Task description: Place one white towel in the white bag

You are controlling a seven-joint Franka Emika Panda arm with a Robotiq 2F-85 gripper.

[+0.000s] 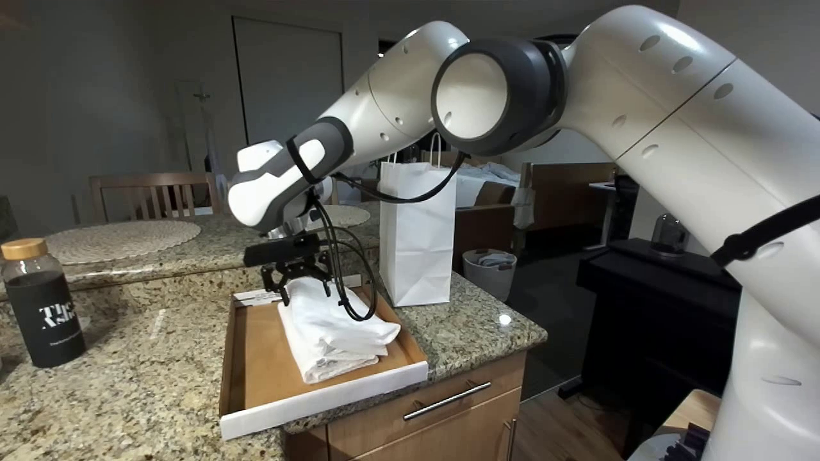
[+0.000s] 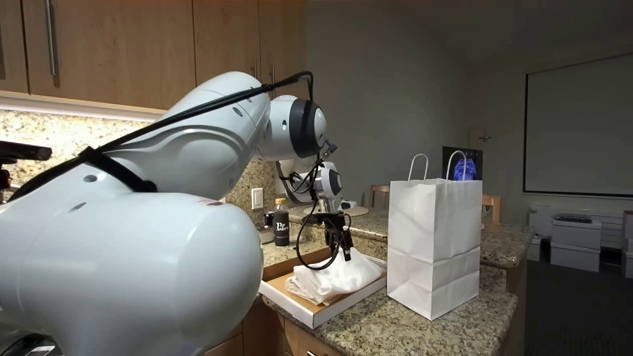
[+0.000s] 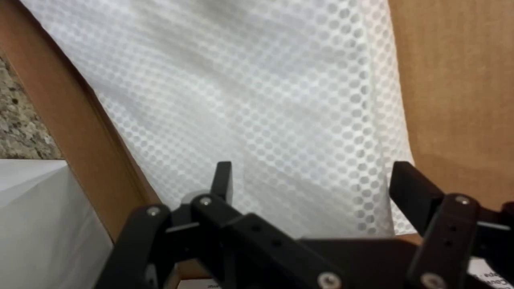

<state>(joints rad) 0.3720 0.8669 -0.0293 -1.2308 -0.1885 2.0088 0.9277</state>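
The step in hand looks to be the grasp, not yet made. The white towel [image 1: 333,333] lies folded in a shallow cardboard tray [image 1: 256,358], below the middle of the frame in an exterior view. The end effector [image 3: 311,176] holds nothing: in the lower half of the wrist view its two fingers [image 3: 413,192] stand spread well apart, with dimpled white cloth showing across the gap. Whether that cloth sits between the tips or only beneath them, I cannot tell. The pile has several layers, and the folds do not settle whether it is one towel or more. The next move, I would judge, calls for a small adjustment downward if needed, then bringing the fingers together on the top layer, followed by a slow lift to check that only one towel comes. After that the load must clear the tray's low wall and rise above the white bag [image 2: 434,247], which stands upright on the surface [image 2: 385,326], right of centre in an exterior view and just beside the tray. Paper that light could buckle or tip, so lowering the towel from straight above seems safest.
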